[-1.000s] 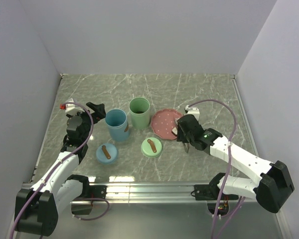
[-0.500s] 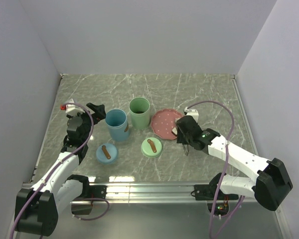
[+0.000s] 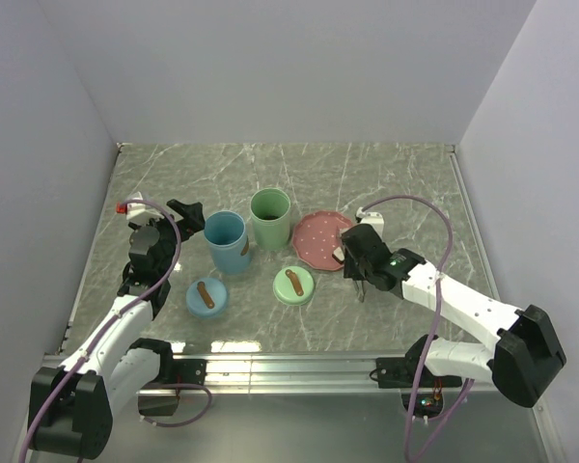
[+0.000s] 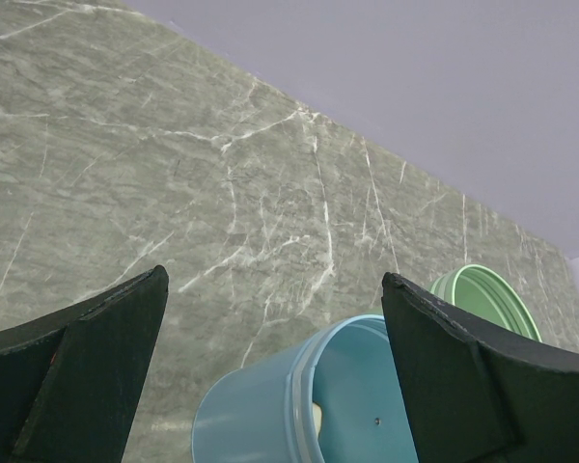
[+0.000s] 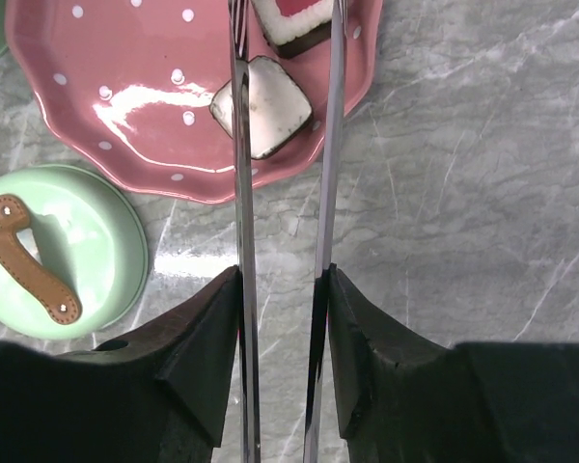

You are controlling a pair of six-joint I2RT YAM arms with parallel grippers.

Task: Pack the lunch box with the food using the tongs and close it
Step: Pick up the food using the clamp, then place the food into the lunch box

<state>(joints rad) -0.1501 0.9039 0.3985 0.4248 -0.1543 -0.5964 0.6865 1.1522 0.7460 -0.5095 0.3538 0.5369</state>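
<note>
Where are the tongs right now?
In the right wrist view, the tongs are held in the right tool, their tips over the right edge of the pink plate, straddling a sushi piece.

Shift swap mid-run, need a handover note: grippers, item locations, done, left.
Left gripper: open, empty, by the blue cup.
Right gripper: shut on the tongs, whose arms reach over the pink plate, above a sushi piece.
Second sushi piece also on plate. Blue cup, green cup open; blue lid, green lid on table.
Done: tongs in hand.
Left: move food into cups, fit lids.
</note>
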